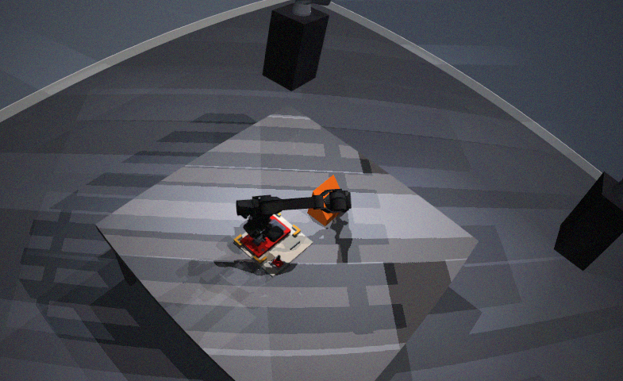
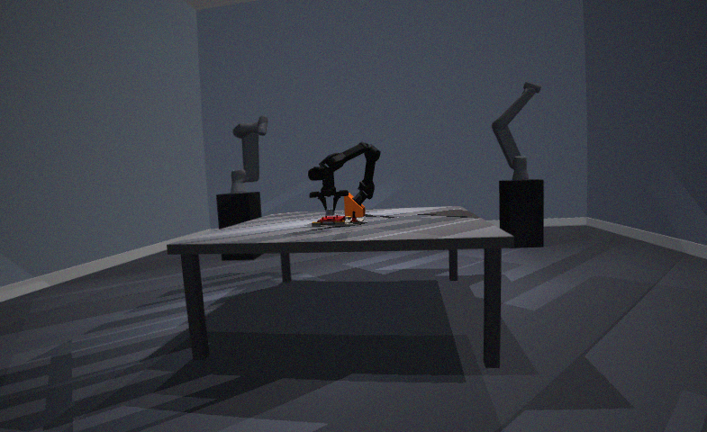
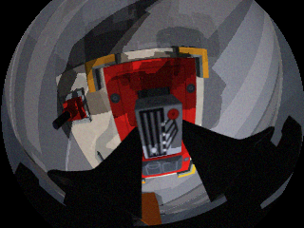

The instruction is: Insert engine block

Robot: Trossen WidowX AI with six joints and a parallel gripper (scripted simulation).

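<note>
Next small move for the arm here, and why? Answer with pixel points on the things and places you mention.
I'd probably ease the gripper (image 1: 259, 236) (image 2: 330, 213) (image 3: 160, 128) straight down a little, checking alignment, before releasing: the engine block (image 3: 159, 128) is between its fingers over the red car body (image 3: 125, 78), with part of a dark recess showing just beyond it. The wrist view doesn't settle whether it has entered the opening.
</note>
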